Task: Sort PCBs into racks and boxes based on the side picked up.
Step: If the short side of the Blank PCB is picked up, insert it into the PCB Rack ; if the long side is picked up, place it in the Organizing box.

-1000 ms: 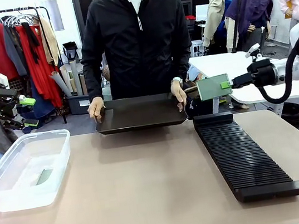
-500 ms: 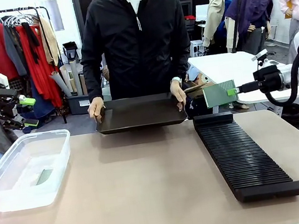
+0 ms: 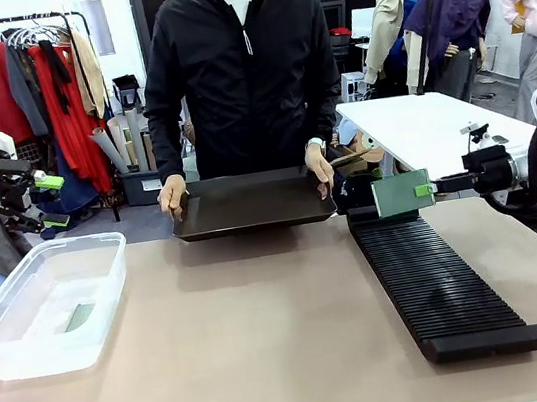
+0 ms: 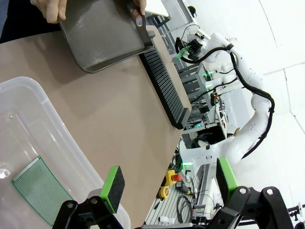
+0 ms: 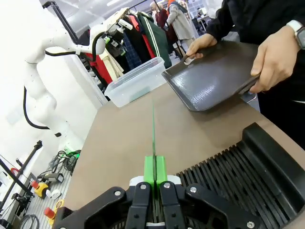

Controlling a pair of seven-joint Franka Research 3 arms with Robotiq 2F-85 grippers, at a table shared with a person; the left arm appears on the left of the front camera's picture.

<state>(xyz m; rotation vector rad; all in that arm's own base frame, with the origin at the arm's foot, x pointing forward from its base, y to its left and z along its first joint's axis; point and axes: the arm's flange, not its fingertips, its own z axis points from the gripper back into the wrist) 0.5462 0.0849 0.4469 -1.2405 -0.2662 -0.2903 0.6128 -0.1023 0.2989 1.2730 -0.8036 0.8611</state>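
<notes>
Just under the right hand (image 3: 419, 191), pinching a PCB (image 3: 401, 195) upright, sat the rack (image 3: 443, 286), slotting not yet done; below the spread left hand (image 3: 51, 200), box (image 3: 39, 359) held a second PCB (image 3: 80, 316).

The clear tub (image 3: 29, 358) is set on the left side of the table (image 3: 271, 352), and one PCB (image 3: 80, 316) lies flat in it. The slotted rack (image 3: 443, 286) is laid along the right side, far to near. Between them, at the far edge, a tray (image 3: 252, 203) is held by the person (image 3: 244, 73). A second PCB (image 3: 396, 195) is held on edge by the right gripper (image 3: 423, 190) just above the rack's far end. The left gripper (image 3: 52, 201) is placed above and behind the tub.
</notes>
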